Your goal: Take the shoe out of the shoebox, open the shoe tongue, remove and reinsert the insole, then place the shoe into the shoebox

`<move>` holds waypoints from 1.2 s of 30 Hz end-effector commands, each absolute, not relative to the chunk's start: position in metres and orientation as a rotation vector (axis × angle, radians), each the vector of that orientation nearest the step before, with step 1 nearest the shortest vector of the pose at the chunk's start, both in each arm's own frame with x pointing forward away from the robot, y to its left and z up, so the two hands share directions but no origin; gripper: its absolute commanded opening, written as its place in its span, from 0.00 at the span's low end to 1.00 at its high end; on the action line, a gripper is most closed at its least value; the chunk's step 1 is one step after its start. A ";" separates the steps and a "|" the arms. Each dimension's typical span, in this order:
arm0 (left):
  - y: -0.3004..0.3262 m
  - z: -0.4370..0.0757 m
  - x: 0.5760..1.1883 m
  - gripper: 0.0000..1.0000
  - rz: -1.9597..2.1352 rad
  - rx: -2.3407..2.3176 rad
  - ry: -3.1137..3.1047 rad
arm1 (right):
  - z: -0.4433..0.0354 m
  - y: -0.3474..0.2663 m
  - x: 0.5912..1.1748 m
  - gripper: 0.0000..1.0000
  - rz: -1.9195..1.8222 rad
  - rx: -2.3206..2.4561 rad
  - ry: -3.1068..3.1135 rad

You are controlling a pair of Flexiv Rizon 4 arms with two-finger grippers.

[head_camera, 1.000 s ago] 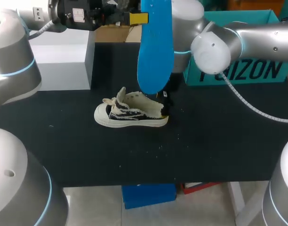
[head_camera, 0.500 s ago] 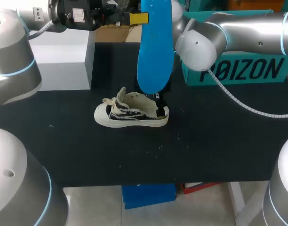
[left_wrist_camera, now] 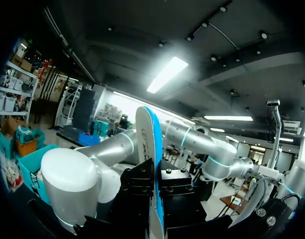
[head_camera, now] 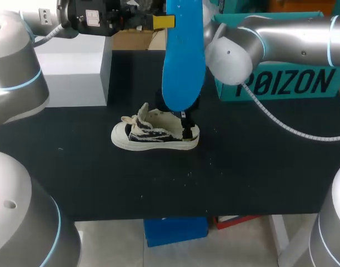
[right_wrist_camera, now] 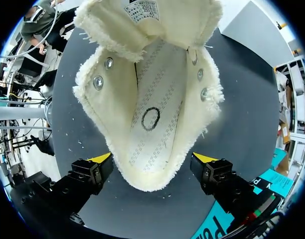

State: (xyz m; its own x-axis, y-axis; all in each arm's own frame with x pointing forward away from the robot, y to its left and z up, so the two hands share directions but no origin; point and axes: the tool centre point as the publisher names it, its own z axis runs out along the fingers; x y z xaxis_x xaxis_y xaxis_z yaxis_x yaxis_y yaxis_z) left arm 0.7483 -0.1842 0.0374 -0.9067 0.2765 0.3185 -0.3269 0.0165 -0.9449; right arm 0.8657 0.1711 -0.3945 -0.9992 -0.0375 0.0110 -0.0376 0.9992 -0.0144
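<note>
Spotted shoe mid-frame on counter: soft, light, best pinched at the firmer heel, probably. Found right fingers open astride that heel; left fingers clamped on bendy insole, top centre.

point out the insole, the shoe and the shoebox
insole (head_camera: 183, 55), head view, middle of its blue face
shoe (head_camera: 153, 136), head view, its dark side panel
shoebox (head_camera: 295, 83), head view, its teal front wall

I record the left arm and right arm as silver-grey tubes with rounded white joints and thin cyan rings. A grey ribbed cable hangs off the right. The right hand is black, yellow-tipped.
</note>
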 end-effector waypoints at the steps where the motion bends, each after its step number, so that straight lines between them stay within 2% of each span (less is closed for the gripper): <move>1: -0.185 0.037 0.748 0.00 1.944 0.055 -1.887 | -0.395 0.172 0.864 1.00 0.011 0.055 -3.134; 20: -0.185 0.037 0.748 0.00 1.944 0.055 -1.887 | -0.395 0.174 0.867 1.00 -0.562 -0.049 -3.130; 30: -0.185 0.037 0.748 0.00 1.944 0.055 -1.887 | -0.394 0.189 0.869 1.00 -1.133 -0.042 -3.009; 36: -0.185 0.037 0.748 0.00 1.944 0.055 -1.887 | -0.394 0.192 0.869 1.00 -1.297 -0.047 -2.949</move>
